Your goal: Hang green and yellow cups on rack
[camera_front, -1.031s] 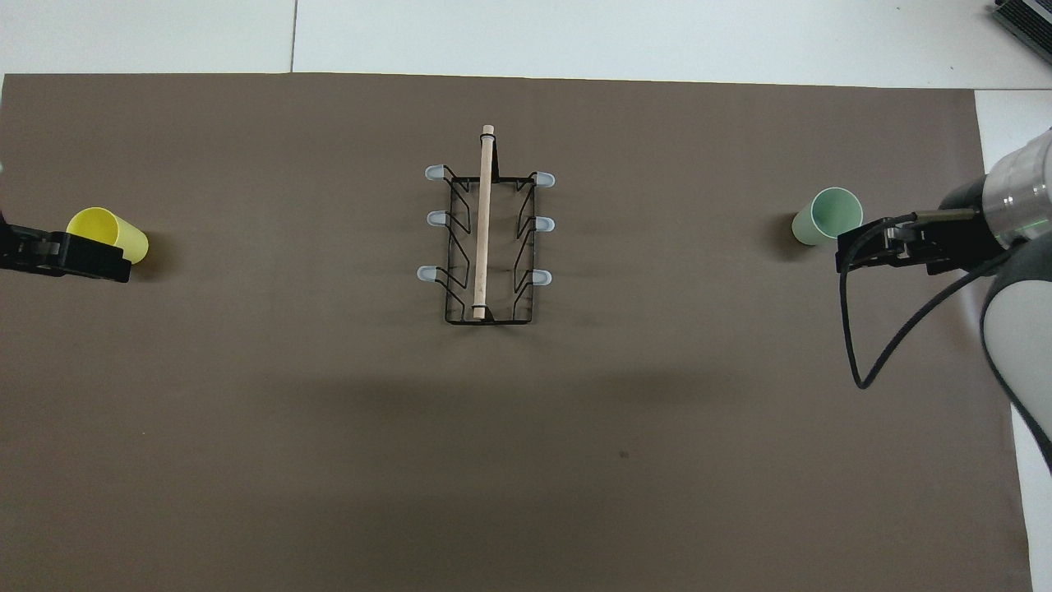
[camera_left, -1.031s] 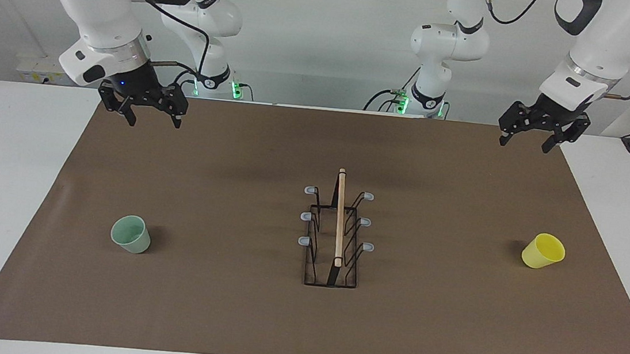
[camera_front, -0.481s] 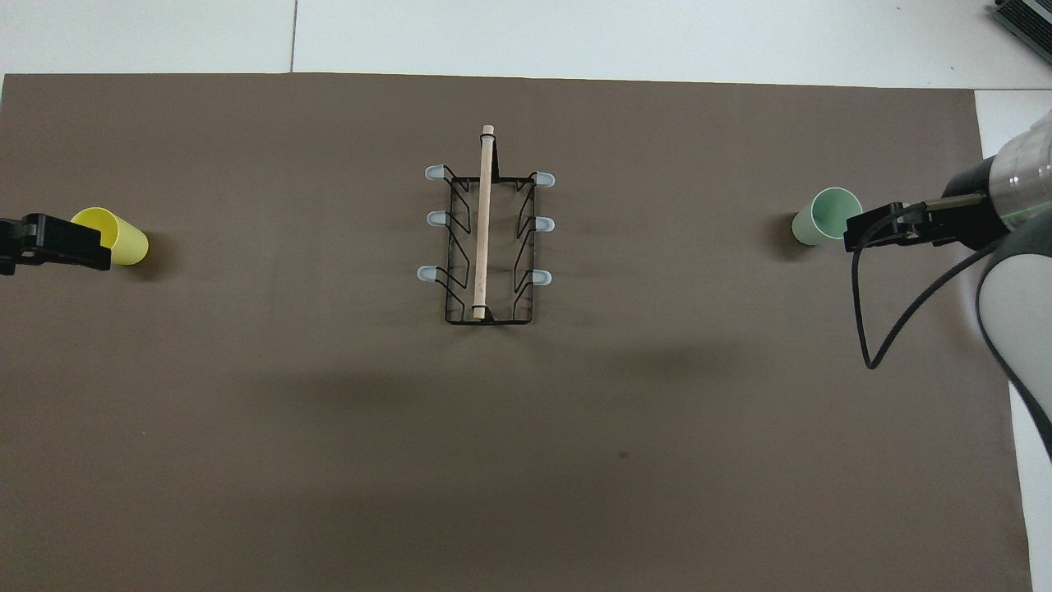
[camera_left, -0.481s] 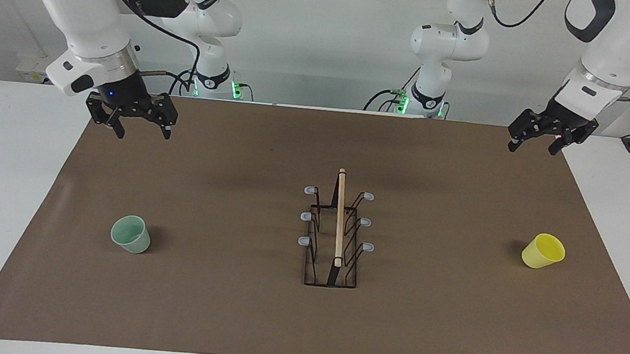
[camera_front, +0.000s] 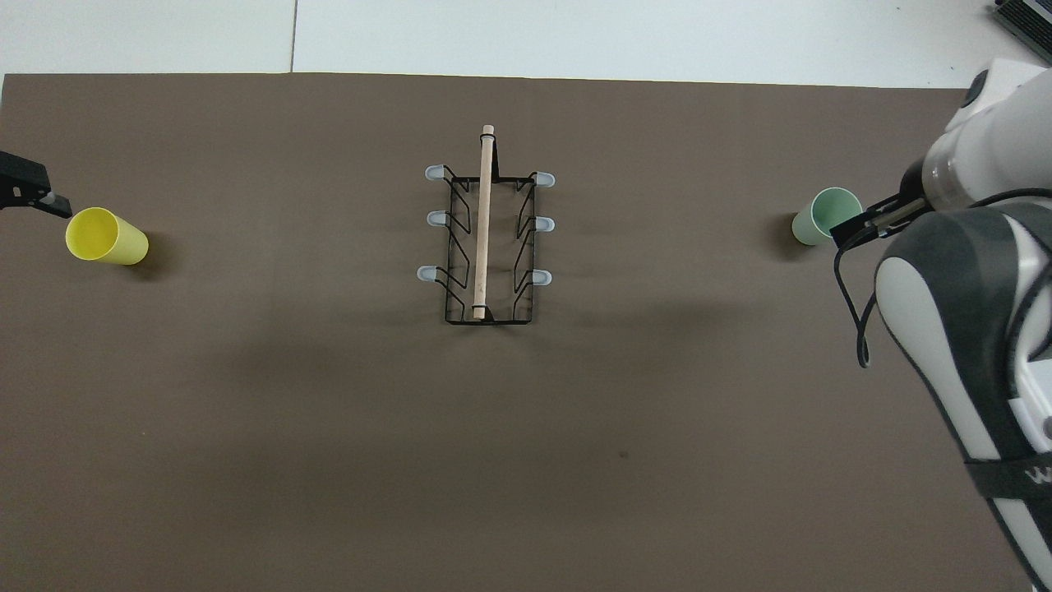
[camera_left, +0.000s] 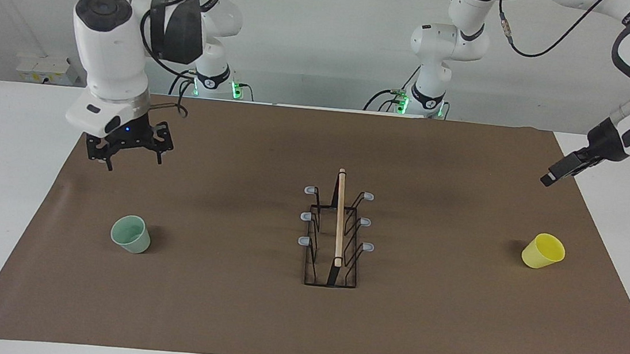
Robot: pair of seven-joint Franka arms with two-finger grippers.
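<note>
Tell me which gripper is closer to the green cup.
Right. The right gripper hangs above the mat close by the green cup; the left gripper is up near the yellow cup.

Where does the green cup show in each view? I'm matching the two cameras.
Facing view: green cup low on the brown mat, below the right end effector.
Overhead view: green cup beside the right arm, partly covered.
Shared landmark: the rack at the mat's middle.

White arms, black cables
</note>
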